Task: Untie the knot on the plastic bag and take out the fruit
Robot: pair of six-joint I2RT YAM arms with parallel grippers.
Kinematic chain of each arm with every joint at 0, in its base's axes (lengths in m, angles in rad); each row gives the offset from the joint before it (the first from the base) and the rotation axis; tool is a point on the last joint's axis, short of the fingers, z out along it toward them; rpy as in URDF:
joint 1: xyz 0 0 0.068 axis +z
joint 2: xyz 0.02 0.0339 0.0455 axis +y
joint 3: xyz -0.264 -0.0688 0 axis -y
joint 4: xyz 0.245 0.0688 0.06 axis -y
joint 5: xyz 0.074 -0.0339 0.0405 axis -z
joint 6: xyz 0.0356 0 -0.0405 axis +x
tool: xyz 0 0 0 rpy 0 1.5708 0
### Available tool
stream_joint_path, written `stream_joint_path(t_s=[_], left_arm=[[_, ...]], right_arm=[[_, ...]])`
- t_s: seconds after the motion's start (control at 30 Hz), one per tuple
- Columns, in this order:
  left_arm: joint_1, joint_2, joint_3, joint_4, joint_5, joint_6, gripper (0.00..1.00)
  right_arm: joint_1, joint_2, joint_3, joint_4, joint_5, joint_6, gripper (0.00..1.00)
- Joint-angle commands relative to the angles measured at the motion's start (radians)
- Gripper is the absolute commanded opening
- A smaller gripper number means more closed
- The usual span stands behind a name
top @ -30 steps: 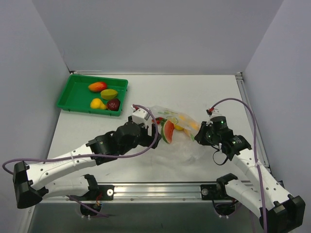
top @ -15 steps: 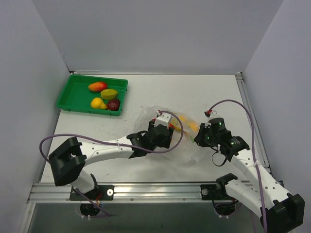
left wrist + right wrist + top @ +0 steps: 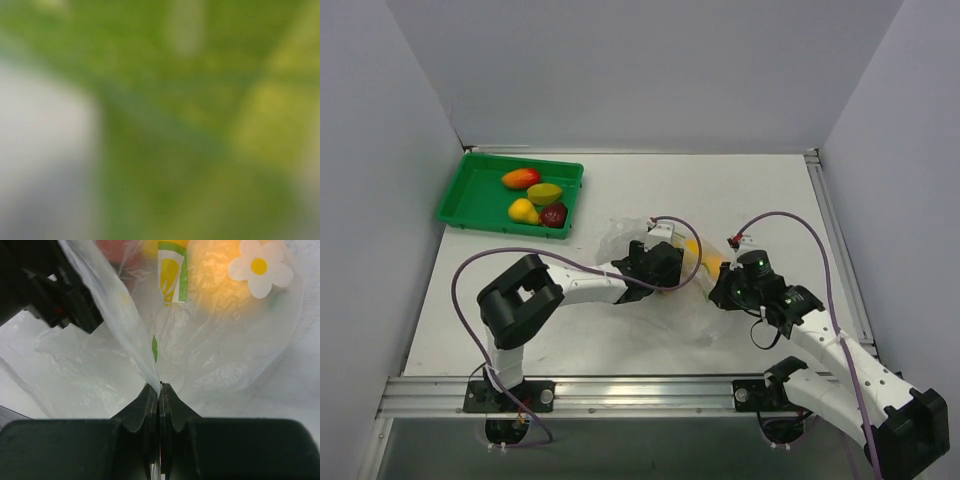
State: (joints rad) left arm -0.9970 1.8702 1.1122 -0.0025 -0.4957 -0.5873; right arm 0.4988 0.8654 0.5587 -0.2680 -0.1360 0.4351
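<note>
The clear plastic bag (image 3: 695,305) lies mid-table, printed with daisies and lemon slices (image 3: 220,340). Yellow and orange fruit (image 3: 705,258) show through it (image 3: 215,270). My right gripper (image 3: 718,290) is shut on a pinched fold of the bag's plastic (image 3: 159,387) at its near right side. My left gripper (image 3: 668,266) is pushed in among the bag's fruit; its black body shows in the right wrist view (image 3: 55,290). The left wrist view is a green blur (image 3: 175,125), something green pressed close to the lens. The watermelon wedge and the knot are hidden.
A green tray (image 3: 470,200) at the far left holds a red-orange mango (image 3: 520,178), a yellow-green mango (image 3: 545,193), a yellow fruit (image 3: 522,212) and a dark red fruit (image 3: 553,215). Grey walls stand at the left, back and right.
My left gripper has moved right, into the bag over the watermelon wedge, which no longer shows; its elbow has moved right too. My right gripper has shifted slightly left, still gripping the plastic.
</note>
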Motion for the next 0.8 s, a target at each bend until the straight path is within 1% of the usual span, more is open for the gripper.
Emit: stream_joint_path(t_s=[0.0, 0.17, 0.2, 0.3, 0.33, 0.43, 0.47, 0.53, 0.57, 0.63, 0.77], left_arm=[[0.014, 0.05, 0.061, 0.044, -0.018, -0.02, 0.88], [0.015, 0.118, 0.081, 0.035, -0.009, -0.016, 0.87], [0.015, 0.124, 0.078, 0.035, -0.015, -0.017, 0.85], [0.015, 0.13, 0.064, 0.038, -0.023, -0.016, 0.73], [0.015, 0.126, 0.058, 0.042, -0.029, -0.011, 0.62], [0.015, 0.087, 0.029, 0.058, -0.038, 0.007, 0.44], [0.015, 0.074, 0.023, 0.062, -0.043, 0.014, 0.34], [0.017, 0.026, -0.004, 0.064, -0.047, 0.029, 0.26], [0.015, 0.006, -0.017, 0.065, -0.05, 0.037, 0.2], [0.014, -0.06, -0.04, 0.067, -0.05, 0.056, 0.17], [0.001, -0.175, -0.115, 0.065, -0.02, 0.118, 0.17]], right_arm=[[0.026, 0.011, -0.005, 0.026, 0.019, 0.011, 0.0], [0.046, 0.02, -0.009, 0.03, 0.024, 0.014, 0.0], [0.049, 0.018, -0.011, 0.032, 0.027, 0.017, 0.0], [0.049, 0.02, -0.011, 0.032, 0.032, 0.019, 0.0], [0.049, 0.02, -0.01, 0.032, 0.038, 0.021, 0.0], [0.049, 0.021, -0.005, 0.032, 0.052, 0.016, 0.0], [0.049, 0.023, -0.003, 0.032, 0.056, 0.016, 0.0], [0.049, 0.026, 0.006, 0.03, 0.065, 0.014, 0.0], [0.049, 0.027, 0.009, 0.029, 0.081, 0.014, 0.0], [0.047, 0.026, 0.015, 0.026, 0.101, 0.017, 0.0], [0.046, 0.024, 0.036, 0.016, 0.171, 0.028, 0.0]])
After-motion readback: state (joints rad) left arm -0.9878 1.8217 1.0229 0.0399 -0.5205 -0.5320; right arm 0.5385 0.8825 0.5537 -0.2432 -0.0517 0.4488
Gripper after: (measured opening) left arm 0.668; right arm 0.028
